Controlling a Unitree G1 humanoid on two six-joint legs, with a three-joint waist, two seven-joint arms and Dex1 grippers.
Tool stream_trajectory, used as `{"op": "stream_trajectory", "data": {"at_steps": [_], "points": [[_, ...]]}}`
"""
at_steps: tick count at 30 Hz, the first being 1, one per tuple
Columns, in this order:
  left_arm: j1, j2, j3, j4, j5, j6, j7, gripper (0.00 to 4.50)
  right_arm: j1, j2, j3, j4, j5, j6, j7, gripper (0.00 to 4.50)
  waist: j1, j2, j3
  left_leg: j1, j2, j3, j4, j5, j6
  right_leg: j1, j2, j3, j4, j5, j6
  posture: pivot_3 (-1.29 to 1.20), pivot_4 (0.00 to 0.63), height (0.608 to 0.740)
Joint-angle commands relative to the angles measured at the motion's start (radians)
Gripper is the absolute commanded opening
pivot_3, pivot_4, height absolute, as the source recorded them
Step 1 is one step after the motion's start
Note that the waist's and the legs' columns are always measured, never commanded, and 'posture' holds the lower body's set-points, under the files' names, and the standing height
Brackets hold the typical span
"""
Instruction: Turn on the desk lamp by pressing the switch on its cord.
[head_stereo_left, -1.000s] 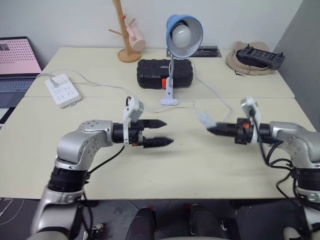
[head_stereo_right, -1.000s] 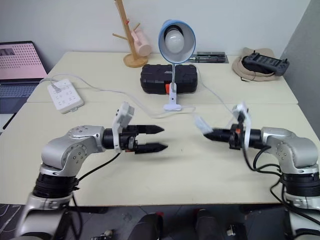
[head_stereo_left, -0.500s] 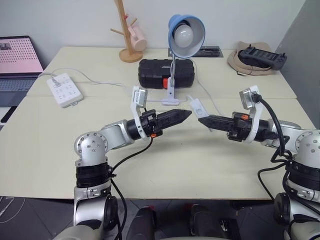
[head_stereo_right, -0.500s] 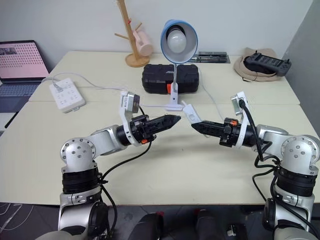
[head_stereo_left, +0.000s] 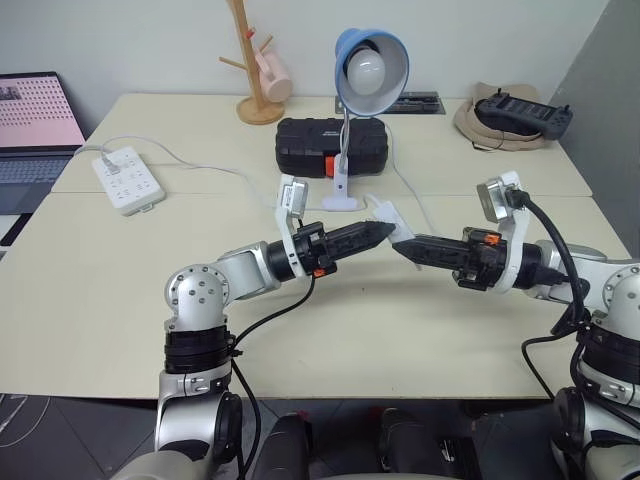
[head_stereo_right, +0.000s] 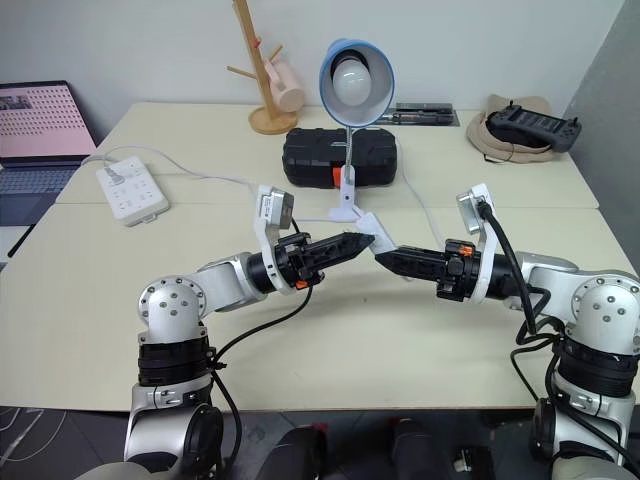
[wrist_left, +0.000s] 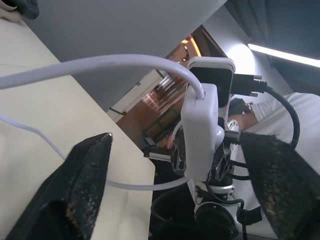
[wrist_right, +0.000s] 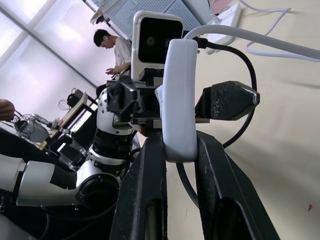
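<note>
Right end effector (head_stereo_left: 397, 247) clenched on switch (wrist_right: 179, 100); left end effector (head_stereo_left: 385, 229) parted around it, above beige table (head_stereo_left: 110, 290)

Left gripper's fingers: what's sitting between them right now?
The switch, held up by the right gripper, sits in the gap of the left gripper; its fingers are not touching it, as the left wrist view shows.

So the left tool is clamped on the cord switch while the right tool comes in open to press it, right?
Sides are swapped. The right tool is clamped on the switch, as the right wrist view shows; the left tool comes in open around it, as the left wrist view shows.
</note>
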Motion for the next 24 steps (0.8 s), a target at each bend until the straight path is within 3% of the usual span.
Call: {"op": "stream_trajectory", "data": {"at_steps": [1, 14, 22, 24], "points": [[-0.026, -0.011, -0.004, -0.007, -0.037, -0.025, -0.019, 3.13, 0.009, -0.019, 0.006, -0.037, 0.083, -0.028, -0.033, 0.4, 0.0, 0.0, 0.0, 0.0, 0.0, 0.0, 0.0, 0.0, 0.0, 0.0, 0.0, 0.0, 0.0, 0.0, 0.0, 0.0, 0.15, 0.74], [-0.02, -0.011, -0.026, -0.023, -0.056, -0.041, -0.014, 0.81, 0.026, -0.07, 0.049, -0.029, 0.185, -0.097, -0.105, 0.4, 0.0, 0.0, 0.0, 0.0, 0.0, 0.0, 0.0, 0.0, 0.0, 0.0, 0.001, 0.0, -0.001, 0.0, 0.0, 0.0, 0.15, 0.74], [-0.029, 0.01, -0.04, -0.019, -0.042, -0.069, 0.004, 0.51, 0.04, -0.109, 0.077, -0.022, 0.223, -0.139, -0.119, 0.4, 0.0, 0.0, 0.0, 0.0, 0.0, 0.0, 0.0, 0.0, 0.0, 0.0, 0.001, 0.0, -0.001, 0.0, 0.0, 0.0, 0.15, 0.74], [-0.03, 0.011, -0.032, -0.014, -0.066, -0.063, 0.001, 1.21, 0.042, -0.118, 0.082, -0.019, 0.225, -0.147, -0.117, 0.4, 0.0, 0.0, 0.0, 0.0, 0.0, 0.001, 0.0, 0.0, 0.0, 0.0, 0.001, 0.0, -0.001, 0.0, 0.0, 0.0, 0.15, 0.74]]}}
